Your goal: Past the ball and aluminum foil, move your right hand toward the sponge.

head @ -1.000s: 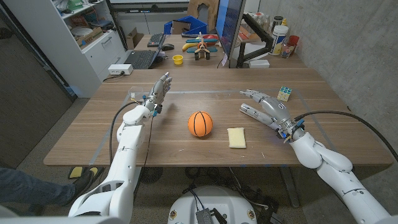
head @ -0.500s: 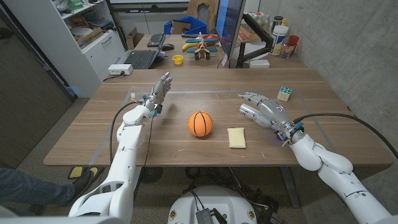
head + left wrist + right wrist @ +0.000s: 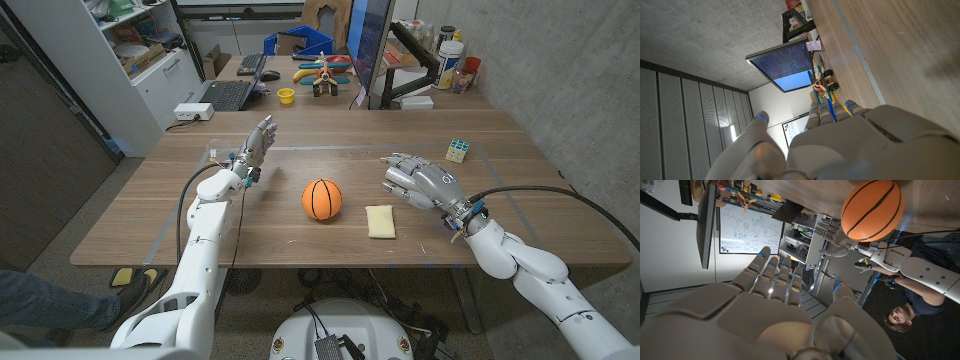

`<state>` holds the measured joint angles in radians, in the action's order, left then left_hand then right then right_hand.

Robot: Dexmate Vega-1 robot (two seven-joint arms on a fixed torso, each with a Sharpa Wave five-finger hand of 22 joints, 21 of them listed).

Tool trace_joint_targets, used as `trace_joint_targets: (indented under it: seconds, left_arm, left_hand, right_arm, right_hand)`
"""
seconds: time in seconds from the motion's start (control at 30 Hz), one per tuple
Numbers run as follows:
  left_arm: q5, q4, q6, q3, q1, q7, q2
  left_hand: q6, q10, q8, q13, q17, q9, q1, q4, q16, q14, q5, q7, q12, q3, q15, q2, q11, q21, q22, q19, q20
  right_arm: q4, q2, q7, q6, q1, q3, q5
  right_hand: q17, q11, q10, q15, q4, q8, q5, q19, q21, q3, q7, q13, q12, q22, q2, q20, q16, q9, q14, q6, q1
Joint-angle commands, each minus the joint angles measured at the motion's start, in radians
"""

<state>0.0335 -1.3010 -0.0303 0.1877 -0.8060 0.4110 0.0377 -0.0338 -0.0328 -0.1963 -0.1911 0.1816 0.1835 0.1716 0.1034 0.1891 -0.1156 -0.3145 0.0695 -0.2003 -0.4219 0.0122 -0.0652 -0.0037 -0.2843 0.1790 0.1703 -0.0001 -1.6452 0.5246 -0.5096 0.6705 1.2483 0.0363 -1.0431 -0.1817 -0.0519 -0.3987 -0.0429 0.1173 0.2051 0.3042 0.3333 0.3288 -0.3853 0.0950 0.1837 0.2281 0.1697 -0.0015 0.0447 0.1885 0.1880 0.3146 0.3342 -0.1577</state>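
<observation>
Right hand (image 3: 415, 182) hovers empty with fingers spread, at one o'clock of the pale yellow rectangular sponge (image 3: 380, 221), beside the orange ball (image 3: 322, 199). Best: ease toward seven o'clock, staying low.

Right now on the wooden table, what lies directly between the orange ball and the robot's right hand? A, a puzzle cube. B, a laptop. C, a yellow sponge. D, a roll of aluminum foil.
C: in the head view the yellow sponge lies flat on the table just beside the orange ball, with the right hand open close to its far side, not touching it.
</observation>
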Motion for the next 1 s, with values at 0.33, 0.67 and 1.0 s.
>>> trace_joint_targets:
  seconds: [0.33,0.67,1.0]
  left_arm:
    - [0.004,-0.036,0.017,-0.007,-0.015,-0.003,-0.006]
    - [0.012,-0.051,0.026,-0.015,-0.022,-0.010,-0.011]
    - [0.018,-0.057,0.028,-0.027,-0.024,-0.013,-0.016]
  left_hand:
    - [-0.006,-0.003,-0.003,-0.003,0.003,0.005,0.003,-0.002,0.000,-0.006,-0.003,0.003,-0.006,0.003,0.003,0.009,0.000,0.006,0.003,0.038,0.009]
    - [-0.007,-0.004,-0.004,-0.003,0.003,0.005,0.003,-0.002,0.000,-0.006,-0.003,0.002,-0.006,0.004,0.003,0.010,0.004,0.009,0.003,0.038,0.009]
    - [-0.007,-0.003,-0.004,-0.003,0.003,0.005,0.004,-0.002,0.000,-0.006,-0.003,0.001,-0.006,0.006,0.003,0.011,0.000,0.012,0.003,0.039,0.010]
  right_arm:
    - [-0.032,0.059,-0.057,-0.065,0.027,0.042,-0.067]
    - [-0.044,0.094,-0.080,-0.082,0.038,0.060,-0.081]
    - [-0.034,0.113,-0.083,-0.085,0.038,0.074,-0.075]
  right_hand:
    - [-0.002,-0.008,-0.003,-0.052,0.007,-0.004,0.012,0.003,-0.007,-0.004,0.008,0.006,0.000,0.004,-0.001,0.021,-0.001,0.006,-0.002,0.001,-0.006]
    - [-0.002,-0.009,-0.003,-0.056,0.009,-0.004,0.015,0.004,-0.011,-0.007,0.009,0.006,0.000,0.004,-0.001,0.019,-0.001,0.006,-0.002,0.001,-0.010]
    - [-0.001,-0.008,-0.004,-0.054,0.012,-0.004,0.017,0.005,-0.016,-0.009,0.008,0.006,0.000,0.005,0.000,0.017,-0.001,0.006,-0.003,0.000,-0.013]
